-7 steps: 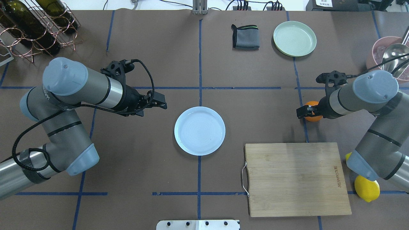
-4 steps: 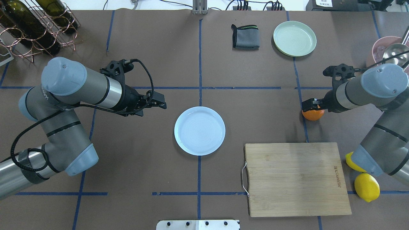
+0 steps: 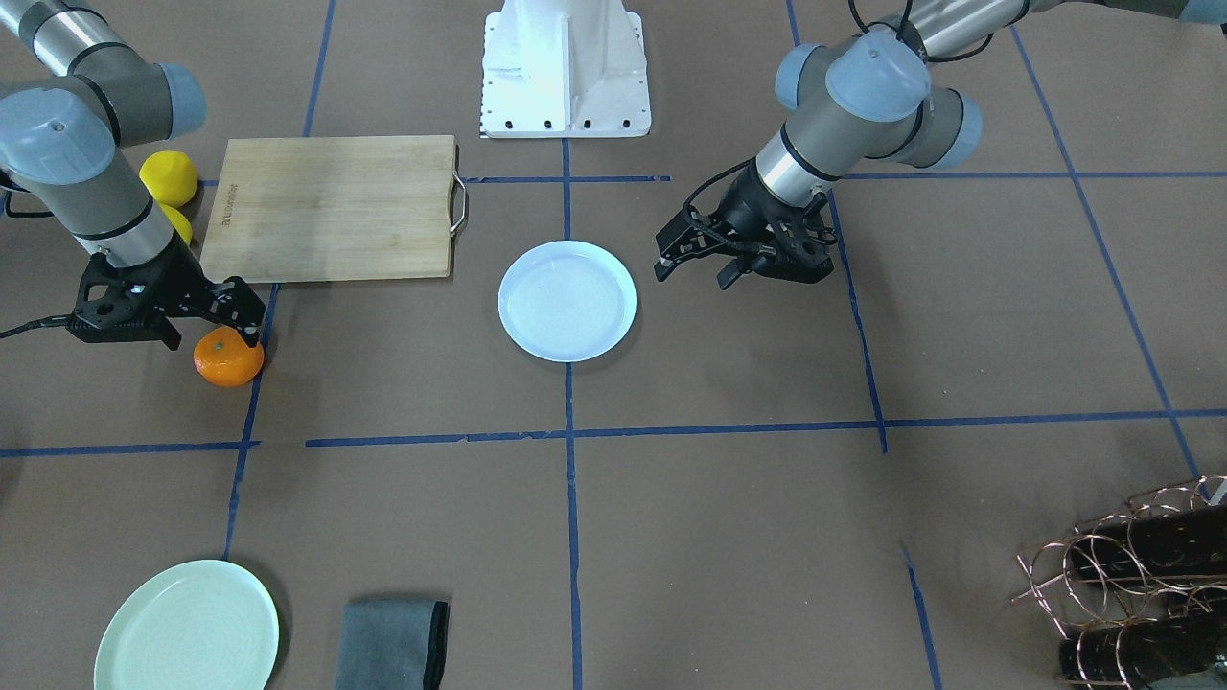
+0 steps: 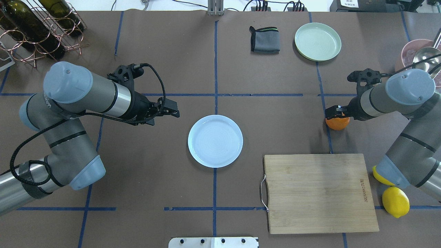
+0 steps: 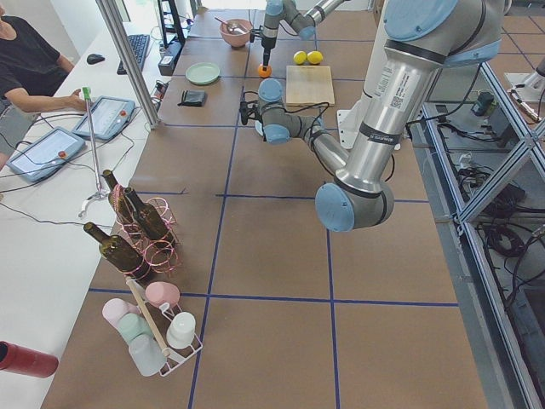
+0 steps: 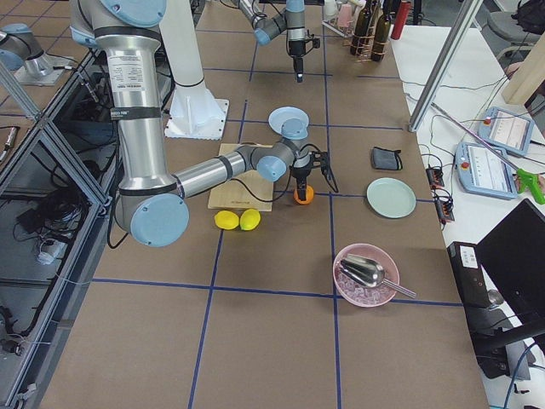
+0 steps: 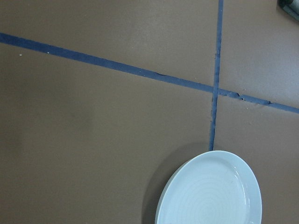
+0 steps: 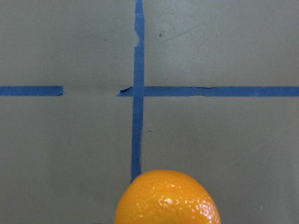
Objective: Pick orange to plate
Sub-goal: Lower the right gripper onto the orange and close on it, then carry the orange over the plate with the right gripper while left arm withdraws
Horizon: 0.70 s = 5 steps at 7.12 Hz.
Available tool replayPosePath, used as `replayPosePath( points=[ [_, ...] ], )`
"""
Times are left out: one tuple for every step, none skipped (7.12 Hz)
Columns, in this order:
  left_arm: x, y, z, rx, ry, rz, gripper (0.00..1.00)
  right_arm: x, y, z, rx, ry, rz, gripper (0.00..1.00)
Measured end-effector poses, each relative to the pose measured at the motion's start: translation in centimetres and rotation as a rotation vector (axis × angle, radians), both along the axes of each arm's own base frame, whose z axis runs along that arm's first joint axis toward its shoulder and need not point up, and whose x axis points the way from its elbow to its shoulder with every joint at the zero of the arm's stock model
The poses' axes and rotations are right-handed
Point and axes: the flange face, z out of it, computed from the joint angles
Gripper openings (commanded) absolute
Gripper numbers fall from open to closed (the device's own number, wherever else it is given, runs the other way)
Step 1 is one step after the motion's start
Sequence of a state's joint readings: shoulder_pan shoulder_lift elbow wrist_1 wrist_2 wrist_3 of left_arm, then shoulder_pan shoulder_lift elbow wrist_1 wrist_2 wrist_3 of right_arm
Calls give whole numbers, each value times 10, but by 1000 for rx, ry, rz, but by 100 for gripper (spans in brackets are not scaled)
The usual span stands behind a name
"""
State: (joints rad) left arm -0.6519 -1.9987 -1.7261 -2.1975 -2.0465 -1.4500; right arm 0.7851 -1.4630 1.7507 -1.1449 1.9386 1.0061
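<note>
Orange (image 3: 228, 359) sits on desk well right of plate (image 3: 567, 301), right gripper (image 4: 335, 113) open, empty just above: centre, lower astride its middle, close gently.

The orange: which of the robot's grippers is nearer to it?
Right. The right gripper is at the orange, just over its top; the left gripper hovers far away, beside the white plate.

Orange (image 4: 337, 123) right of plate (image 4: 215, 141), seemingly under right hand (image 4: 335, 113).
</note>
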Motion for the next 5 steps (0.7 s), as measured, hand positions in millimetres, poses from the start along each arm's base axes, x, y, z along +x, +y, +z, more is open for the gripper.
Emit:
replayPosePath(
  points=[
    [0, 0, 2, -1, -2, 0, 99, -6, 1, 3, -1, 8, -6, 100],
    [-1, 0, 3, -2, -3, 0, 99, -12, 3, 7, 2, 18, -9, 100],
    [-1, 1, 3, -2, -3, 0, 99, -16, 4, 8, 7, 25, -12, 87],
    [-1, 1, 3, -2, -3, 0, 99, -19, 3, 7, 10, 28, -12, 23],
    [-1, 1, 3, -2, -2, 0, 99, -20, 3, 7, 11, 28, -12, 0]
  ],
)
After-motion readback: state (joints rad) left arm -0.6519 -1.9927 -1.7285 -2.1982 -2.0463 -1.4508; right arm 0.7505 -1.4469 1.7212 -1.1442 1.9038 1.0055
